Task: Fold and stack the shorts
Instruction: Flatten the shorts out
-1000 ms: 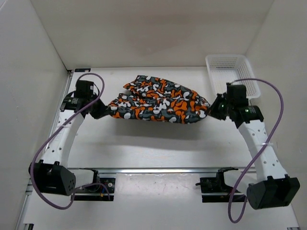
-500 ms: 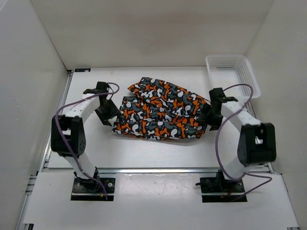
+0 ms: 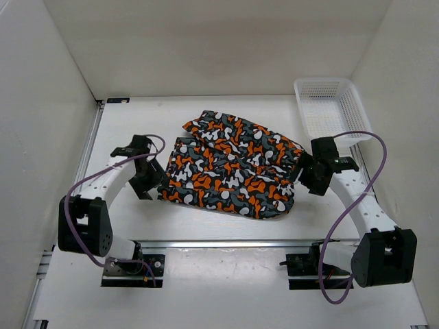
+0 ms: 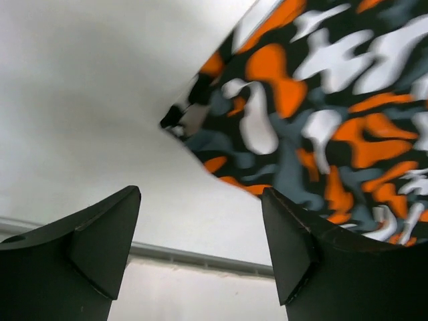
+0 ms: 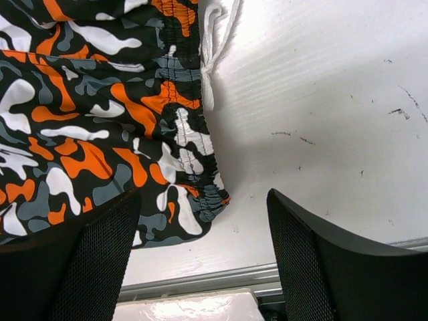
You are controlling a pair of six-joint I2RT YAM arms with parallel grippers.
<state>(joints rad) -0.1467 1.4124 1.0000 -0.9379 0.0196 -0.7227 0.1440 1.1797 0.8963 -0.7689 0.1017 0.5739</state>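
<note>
The camouflage shorts (image 3: pixel 233 168) in orange, grey, black and white lie spread flat on the table between both arms. My left gripper (image 3: pixel 147 179) stands open just off their left edge, and in the left wrist view a fabric corner (image 4: pixel 190 120) lies ahead of the empty gap between the jaws. My right gripper (image 3: pixel 306 177) is open beside the right edge. The elastic waistband (image 5: pixel 200 187) lies on the table in front of the right gripper (image 5: pixel 200 257), apart from its fingers (image 5: pixel 314 261).
A white mesh basket (image 3: pixel 332 107) stands at the back right corner, close behind the right arm. Metal rails (image 3: pixel 226 243) run along the near side of the table. White walls close in the left, back and right.
Both grippers opened and let go of the shorts, which dropped from hanging stretched between them to lying flat. Both arms then drew back a little toward the near side.
</note>
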